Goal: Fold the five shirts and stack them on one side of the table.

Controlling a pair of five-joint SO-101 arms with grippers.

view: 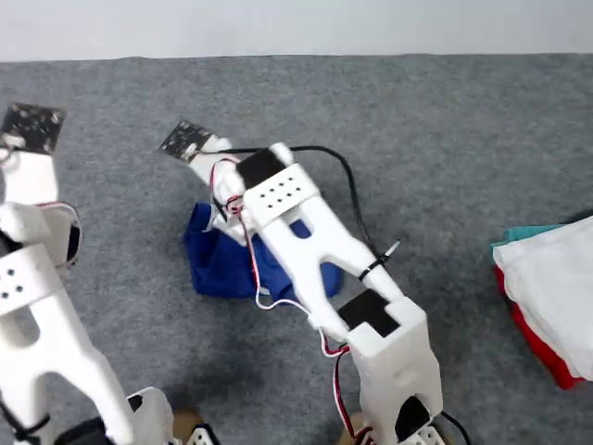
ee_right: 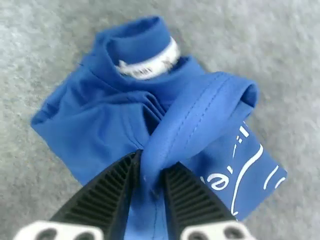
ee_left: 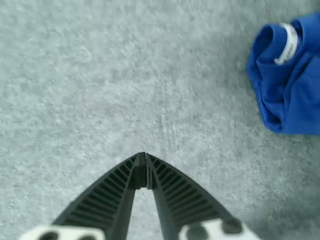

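Shirt [view: 222,264] left of centre on surface [view: 445,139], one fold inside right end effector [ee_right: 150,161]; left end effector [ee_left: 145,162] left of it, apart; stack [view: 556,287] at right edge

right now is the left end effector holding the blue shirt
No, the left end effector is shut on nothing above the grey table, and the blue shirt lies apart from it.

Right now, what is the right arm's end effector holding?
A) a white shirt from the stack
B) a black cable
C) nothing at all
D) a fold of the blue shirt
D: in the right wrist view the right end effector is clamped on a raised fold of the blue shirt, which lies bunched on the grey table.
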